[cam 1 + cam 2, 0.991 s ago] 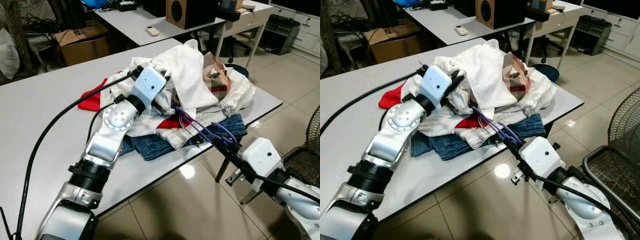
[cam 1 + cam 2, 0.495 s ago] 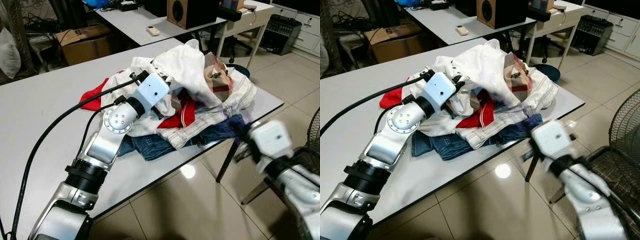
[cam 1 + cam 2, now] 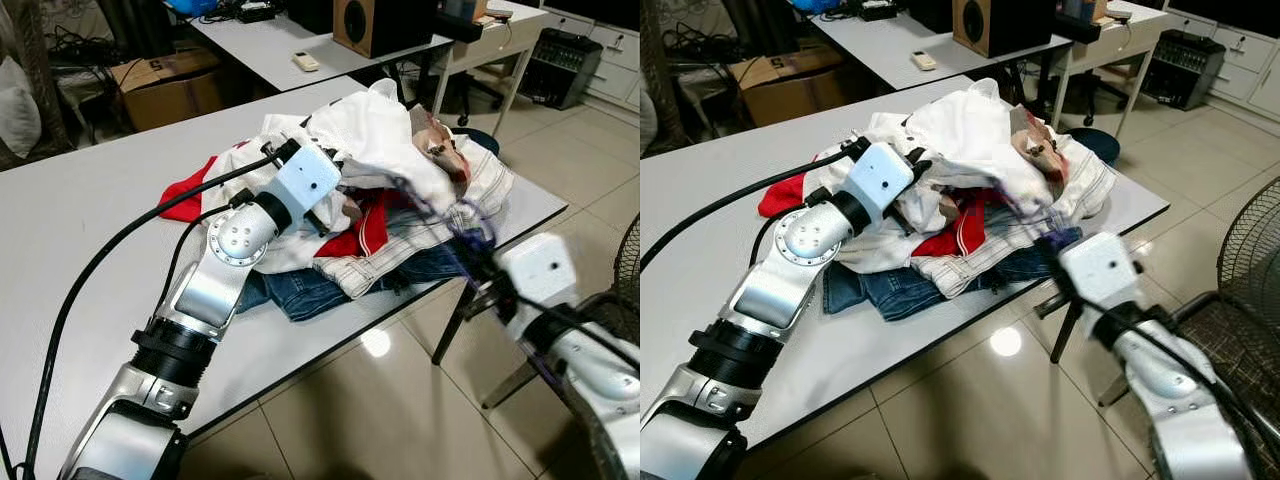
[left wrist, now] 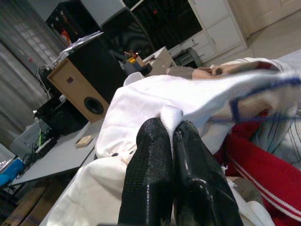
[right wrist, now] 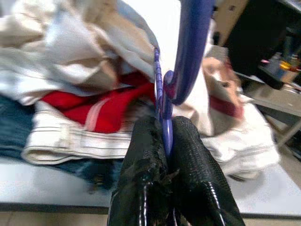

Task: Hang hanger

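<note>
A purple wire hanger is clamped between the fingers of my right gripper, which is shut on it. In the eye views that gripper hovers off the table's front right edge, and the blurred hanger reaches up into the clothes pile. My left gripper is shut on a fold of the white garment and rests on top of the pile. The white garment drapes over a red garment, striped cloth and jeans.
The pile lies on a white table whose front edge is beside my right arm. Behind stand a second table with a speaker, and a cardboard box. A fan grille is at the far right over tiled floor.
My right gripper swung the hanger out to the right, then back up toward the pile. The hanger shifted the white garment, uncovering more of the red one.
</note>
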Available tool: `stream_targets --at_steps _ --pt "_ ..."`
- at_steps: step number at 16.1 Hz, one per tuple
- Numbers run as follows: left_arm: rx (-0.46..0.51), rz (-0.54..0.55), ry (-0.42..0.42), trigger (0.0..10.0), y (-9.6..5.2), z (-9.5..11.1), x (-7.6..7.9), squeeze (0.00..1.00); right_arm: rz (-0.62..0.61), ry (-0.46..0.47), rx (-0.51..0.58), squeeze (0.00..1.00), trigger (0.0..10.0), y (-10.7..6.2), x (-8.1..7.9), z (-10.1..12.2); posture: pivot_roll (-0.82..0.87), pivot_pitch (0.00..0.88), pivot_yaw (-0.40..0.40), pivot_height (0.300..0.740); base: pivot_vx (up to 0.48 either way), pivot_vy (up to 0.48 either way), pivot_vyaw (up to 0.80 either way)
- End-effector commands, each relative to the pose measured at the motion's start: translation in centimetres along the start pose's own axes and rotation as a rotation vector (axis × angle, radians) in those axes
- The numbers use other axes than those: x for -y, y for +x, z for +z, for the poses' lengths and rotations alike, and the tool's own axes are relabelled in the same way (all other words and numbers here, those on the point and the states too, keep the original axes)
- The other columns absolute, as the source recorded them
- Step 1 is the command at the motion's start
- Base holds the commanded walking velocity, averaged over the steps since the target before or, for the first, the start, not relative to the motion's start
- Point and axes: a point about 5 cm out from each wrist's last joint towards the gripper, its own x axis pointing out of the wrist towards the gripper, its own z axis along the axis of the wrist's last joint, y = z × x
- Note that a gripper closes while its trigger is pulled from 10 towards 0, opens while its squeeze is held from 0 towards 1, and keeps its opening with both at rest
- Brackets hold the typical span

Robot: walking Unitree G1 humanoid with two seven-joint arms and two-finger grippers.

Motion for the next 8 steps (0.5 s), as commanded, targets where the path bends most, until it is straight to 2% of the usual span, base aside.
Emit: stream_targets --at_steps 1,5,8 --pt "0.034 0.017 -0.003 0.0 0.1 1.0 -0.7 0.00 0.033 0.008 0.016 0.00 10.0 0.0 -0.5 0.3 -0.16 0.000 0.066 0.740 0.000 0.000 0.00" --pt "0.054 0.021 -0.015 0.0 0.3 1.6 -1.2 0.00 0.066 0.037 0.009 0.00 10.0 0.2 -0.9 0.1 -0.16 0.000 0.080 0.740 0.000 0.000 0.00" --pt "0.065 -0.020 -0.009 0.0 0.4 1.8 -0.8 0.00 0.012 0.116 0.039 0.00 10.0 1.3 -0.1 -0.2 -0.16 0.000 0.089 0.740 0.000 0.000 0.00"
